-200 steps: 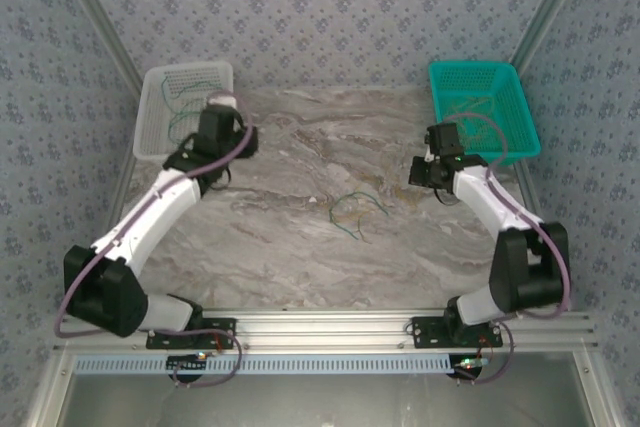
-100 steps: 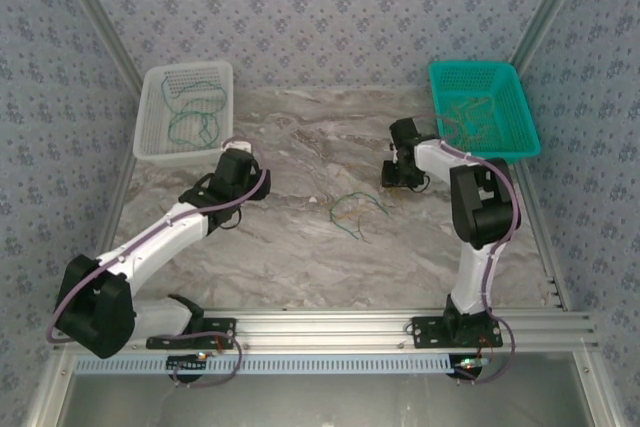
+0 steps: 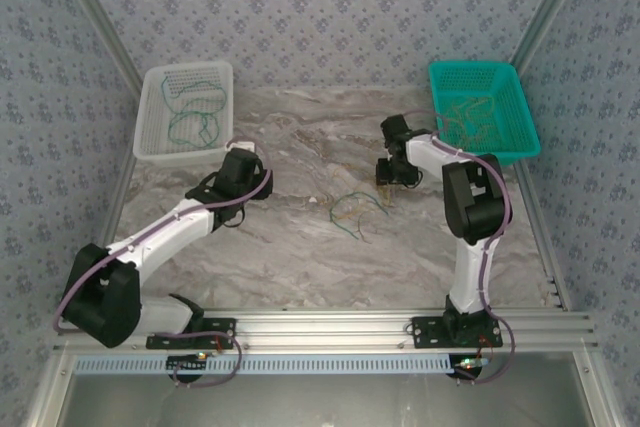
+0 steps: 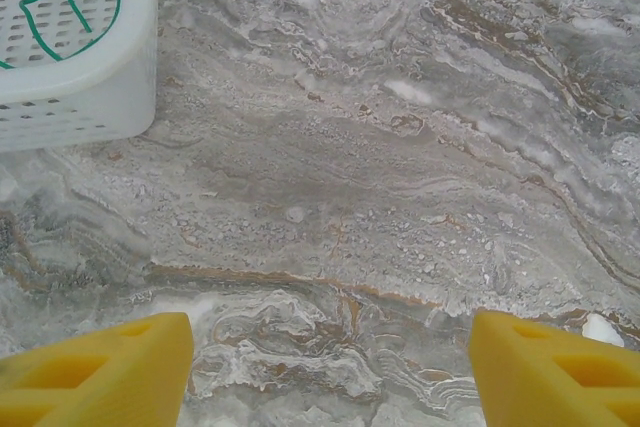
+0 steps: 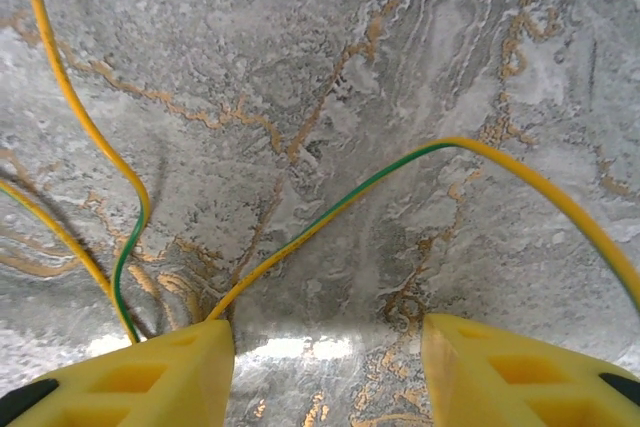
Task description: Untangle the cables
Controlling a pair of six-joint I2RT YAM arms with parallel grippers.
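The right gripper [image 5: 325,352], jaws spread wide and empty, is poised over the cables [image 5: 330,209], apparently for a grasp; the left gripper [image 4: 330,352] is held open wider.

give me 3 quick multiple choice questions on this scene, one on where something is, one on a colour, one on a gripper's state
1. Where is the right gripper?
A) inside the teal basket
B) above the loose cables on the table
C) beside the left arm's base

2. What colour is the cable in the white basket?
A) green
B) red
C) blue

3. How is the left gripper?
A) shut on a cable
B) shut on a basket rim
C) open, holding nothing

Answers:
1 B, its wrist view looks down on yellow-green wires lying on the table.
2 A, green loops lie on the white mesh.
3 C, its jaws stand wide apart over bare table.
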